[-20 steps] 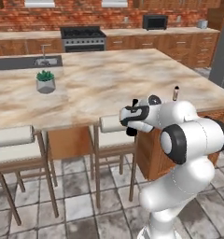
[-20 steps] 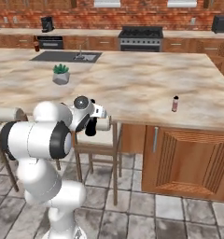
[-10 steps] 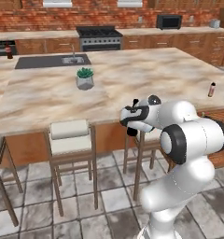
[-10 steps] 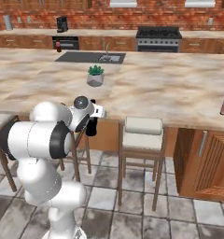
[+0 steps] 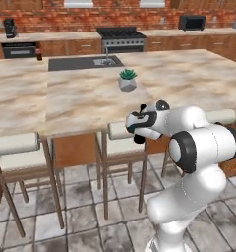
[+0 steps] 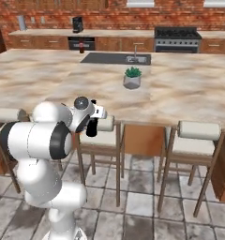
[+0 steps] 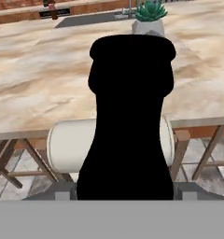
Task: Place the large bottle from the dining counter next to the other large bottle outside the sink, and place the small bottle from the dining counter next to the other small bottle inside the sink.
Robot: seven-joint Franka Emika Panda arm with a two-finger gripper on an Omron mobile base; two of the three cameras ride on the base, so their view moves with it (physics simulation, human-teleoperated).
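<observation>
The gripper [image 7: 125, 189] is clenched on the large bottle [image 7: 128, 116], which stands black and upright at centre of the hand view, neck up. In the left base view the bottle [image 5: 139, 138] shows as a dark shape under the hand at centre frame; in the right base view [image 6: 91, 127] it sits left of centre, level with the counter [image 5: 80, 101] edge.

Handling, as a judgement: rigid, smooth, probably slippery; tall and slim, so it tips easily. The hold is high on the body, which suits upright carrying.

Destination: the sink [image 5: 83, 62] at upper left, where another dark bottle [image 5: 39, 52] stands near the basin.
</observation>
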